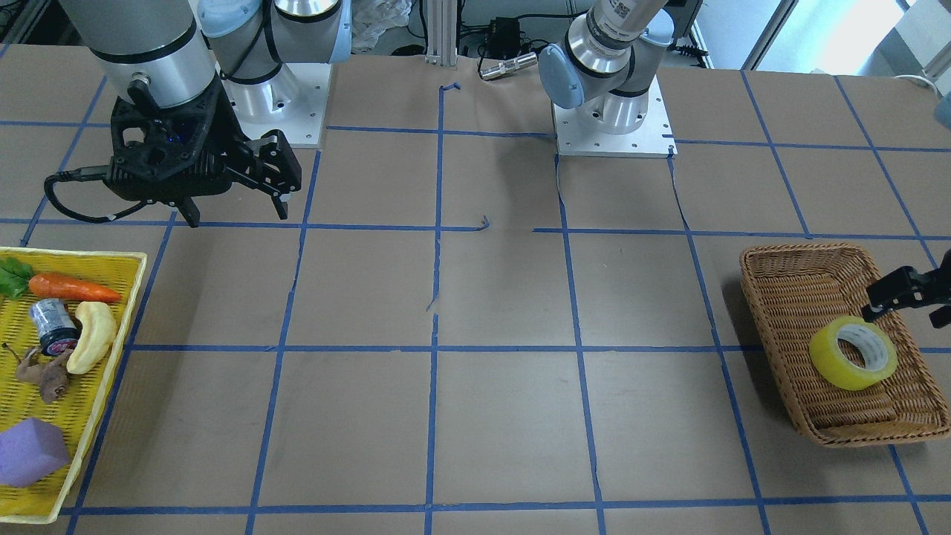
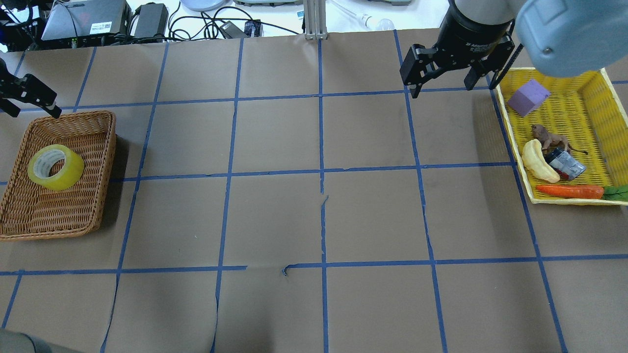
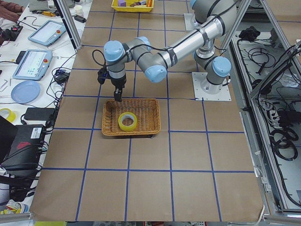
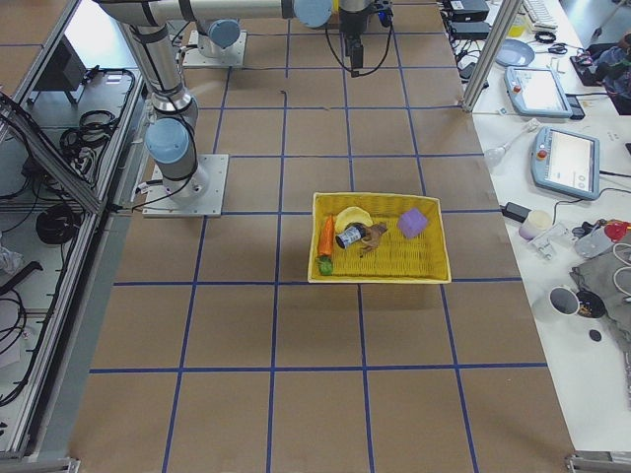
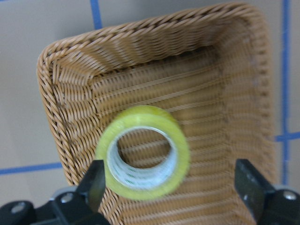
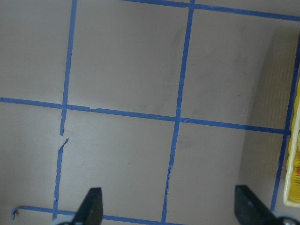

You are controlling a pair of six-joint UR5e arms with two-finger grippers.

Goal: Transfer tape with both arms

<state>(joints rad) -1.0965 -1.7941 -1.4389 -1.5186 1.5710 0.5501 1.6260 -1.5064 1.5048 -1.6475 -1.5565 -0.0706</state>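
The yellow tape roll lies flat inside a brown wicker basket, seen from above at the table's left end. My left gripper hovers over the basket's far rim, open and empty. Its wrist view shows the tape between and below the spread fingers. It also shows in the front view. My right gripper is open and empty above bare table next to the yellow tray, far from the tape. It also shows in the front view and the right wrist view.
A yellow tray at the right end holds a purple cube, a banana, a carrot, a silver-and-black cylinder and a brown toy. Brown paper with blue tape grid lines covers the table between basket and tray.
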